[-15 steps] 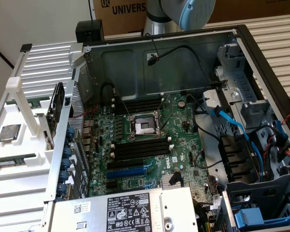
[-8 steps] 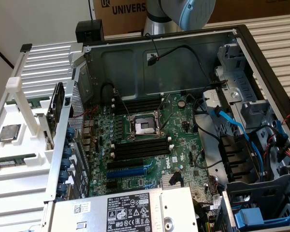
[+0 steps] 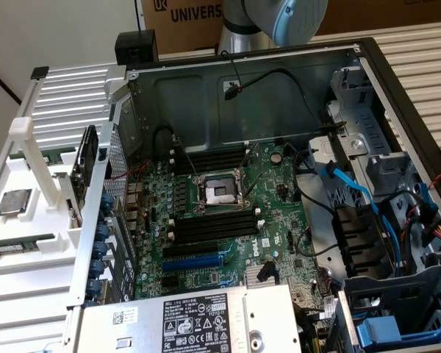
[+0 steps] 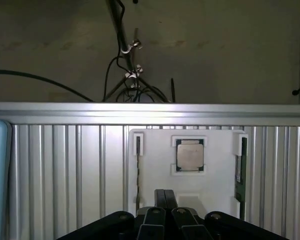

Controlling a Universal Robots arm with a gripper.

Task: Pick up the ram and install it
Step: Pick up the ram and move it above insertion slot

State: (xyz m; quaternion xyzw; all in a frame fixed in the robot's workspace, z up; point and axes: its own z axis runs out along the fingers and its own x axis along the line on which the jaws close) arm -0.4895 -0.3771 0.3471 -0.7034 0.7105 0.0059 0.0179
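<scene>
Lying in its tray, the ram sits apart from the clenched claw.

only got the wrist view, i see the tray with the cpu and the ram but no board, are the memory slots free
observer: yes, in the exterior view the black slots on both sides of the socket look empty
operator: ok, ram sits in the tray's edge on my right, where's the tray from the case
observer: the tray lies outside the open case, just past its side wall on the exterior view's left
</scene>
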